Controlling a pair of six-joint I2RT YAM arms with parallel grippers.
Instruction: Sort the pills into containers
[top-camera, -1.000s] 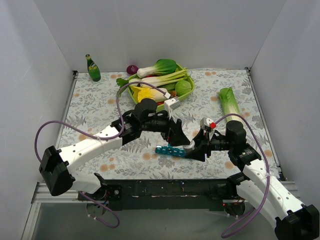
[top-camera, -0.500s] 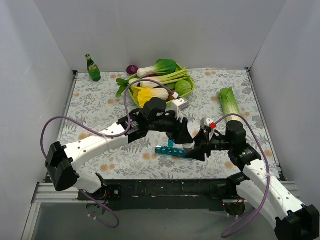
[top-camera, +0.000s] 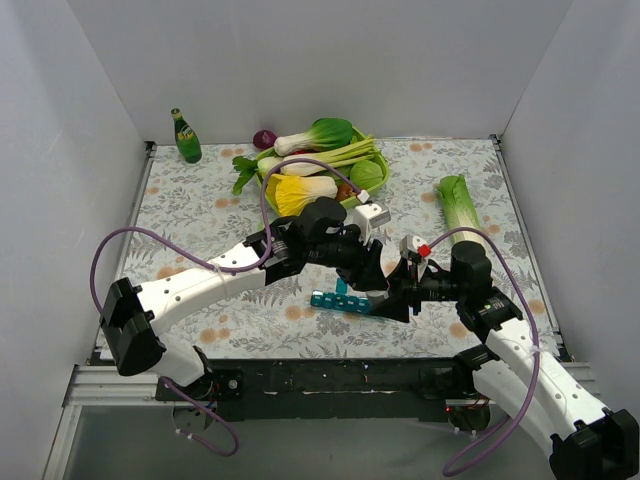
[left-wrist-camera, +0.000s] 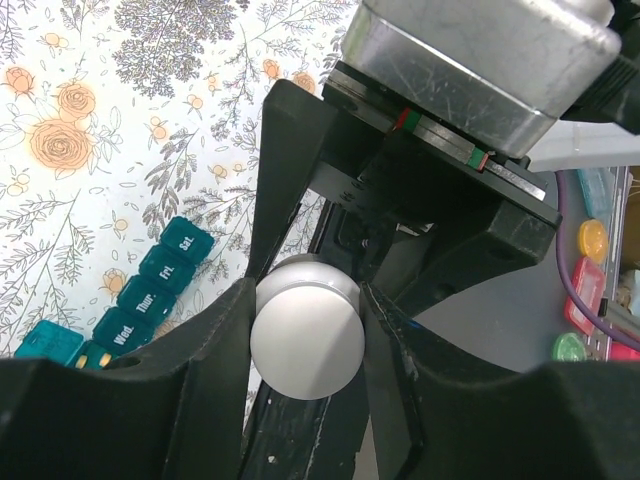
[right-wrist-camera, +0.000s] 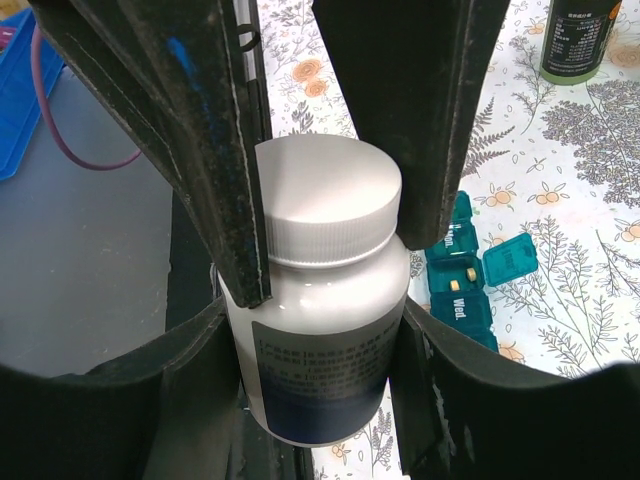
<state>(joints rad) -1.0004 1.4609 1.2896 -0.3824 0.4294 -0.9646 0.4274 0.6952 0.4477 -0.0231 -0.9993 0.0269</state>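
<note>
Floral worktop (top-camera: 190, 215) lay open left of the teal pill organiser (top-camera: 338, 300), which we saw close to the front edge, one lid up, both arms crowding its right end. There the right fingers (right-wrist-camera: 470, 400) clamped the bottle (right-wrist-camera: 320, 350). The left fingers (left-wrist-camera: 200, 390), wide apart a second before, had closed onto its white cap (left-wrist-camera: 306, 340).

Organiser (top-camera: 338, 300) on table (top-camera: 200, 220), front-centre; bottle (right-wrist-camera: 320, 310) just R; basket (top-camera: 384, 165) behind.
</note>
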